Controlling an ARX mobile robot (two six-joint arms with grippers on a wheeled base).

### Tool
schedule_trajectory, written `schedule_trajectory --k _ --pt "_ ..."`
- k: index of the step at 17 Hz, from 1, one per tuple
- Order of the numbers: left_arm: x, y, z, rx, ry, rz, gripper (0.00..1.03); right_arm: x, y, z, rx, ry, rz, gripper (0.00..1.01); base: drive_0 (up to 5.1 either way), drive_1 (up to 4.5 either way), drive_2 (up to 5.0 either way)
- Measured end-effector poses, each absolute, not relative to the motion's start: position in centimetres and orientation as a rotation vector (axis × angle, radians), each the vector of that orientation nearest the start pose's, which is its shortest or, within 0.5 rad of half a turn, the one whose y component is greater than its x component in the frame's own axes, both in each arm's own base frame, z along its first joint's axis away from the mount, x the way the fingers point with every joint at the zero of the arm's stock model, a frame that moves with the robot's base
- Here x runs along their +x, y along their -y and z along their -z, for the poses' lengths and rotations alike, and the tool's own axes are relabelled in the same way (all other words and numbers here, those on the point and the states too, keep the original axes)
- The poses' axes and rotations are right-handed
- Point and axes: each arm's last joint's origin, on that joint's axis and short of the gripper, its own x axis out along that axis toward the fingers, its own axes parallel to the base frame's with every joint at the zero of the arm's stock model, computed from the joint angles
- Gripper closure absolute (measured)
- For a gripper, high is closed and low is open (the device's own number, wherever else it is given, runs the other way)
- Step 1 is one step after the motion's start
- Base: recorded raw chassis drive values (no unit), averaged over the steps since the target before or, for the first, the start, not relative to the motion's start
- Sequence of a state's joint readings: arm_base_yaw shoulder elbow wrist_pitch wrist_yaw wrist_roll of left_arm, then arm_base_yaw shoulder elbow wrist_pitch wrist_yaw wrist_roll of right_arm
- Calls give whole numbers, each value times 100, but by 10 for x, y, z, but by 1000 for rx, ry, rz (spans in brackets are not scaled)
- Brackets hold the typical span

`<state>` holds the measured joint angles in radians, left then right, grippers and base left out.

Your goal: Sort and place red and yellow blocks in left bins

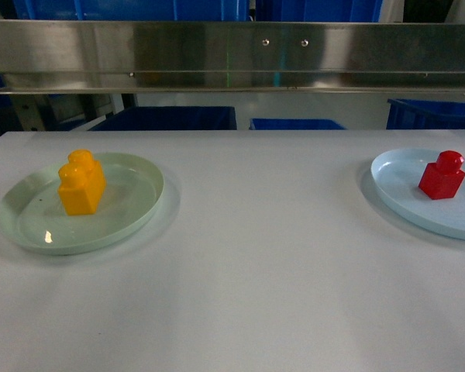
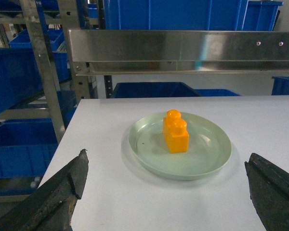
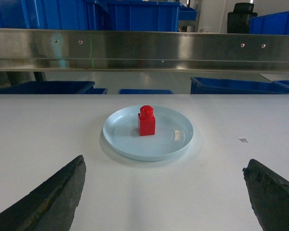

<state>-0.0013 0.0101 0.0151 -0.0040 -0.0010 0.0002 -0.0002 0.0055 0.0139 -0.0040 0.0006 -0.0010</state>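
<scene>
Two blocks wait on their plates, and neither has gone anywhere near a bin, so the whole sorting job appears to lie ahead.

Beginning with the biggest things: the white table fills most of the head view, with a steel rail crossing above its far edge. Blue bins stand on racking off the table's left side, and more blue crates sit behind the far edge; no block shows in any of them.

On the table's left rests a pale green plate, and on its right, well apart, a pale blue plate. The yellow block stands upright on the green plate, two studs on top. The red block stands upright on the blue plate with its single stud up.

The left tool has its jaws spread wide and holds nothing; its dark fingers frame the bottom corners of the left wrist view. The yellow block lies ahead of it, centred between the jaws but clearly apart from them, with bare table in between. The right tool is likewise spread wide and empty, and the red block sits straight ahead of it, centred and untouched. Neither tool shows in the head view, so both seem held back from the plates.

Each block still needs grasping, lifting and carrying to the left bins.
</scene>
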Motion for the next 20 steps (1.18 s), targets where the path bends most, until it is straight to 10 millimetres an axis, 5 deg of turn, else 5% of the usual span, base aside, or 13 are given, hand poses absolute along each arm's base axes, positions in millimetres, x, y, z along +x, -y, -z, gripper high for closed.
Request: schedule_trajectory --k 7,10,14,17,18,20 --pt "99 4 -170 0 22 18 5 100 -2 -169 0 13 -16 3 0 0 0" --pt "117 8 -192 -6 76 27 5 125 -5 -183 44 -6 -71 3 0 0 0" --pt "192 12 -236 -79 -41 113 5 215 -3 -228 101 -33 -82 3 0 0 0" --pt "277 20 -214 -91 -263 183 5 300 -5 -203 96 -212 -42 3 0 0 0" --pt "299 17 -202 -76 -255 142 5 314 -5 -193 76 -236 -31 3 0 0 0" --pt "304 6 -178 -65 -304 58 5 314 -6 -185 61 -270 -34 3 0 0 0"
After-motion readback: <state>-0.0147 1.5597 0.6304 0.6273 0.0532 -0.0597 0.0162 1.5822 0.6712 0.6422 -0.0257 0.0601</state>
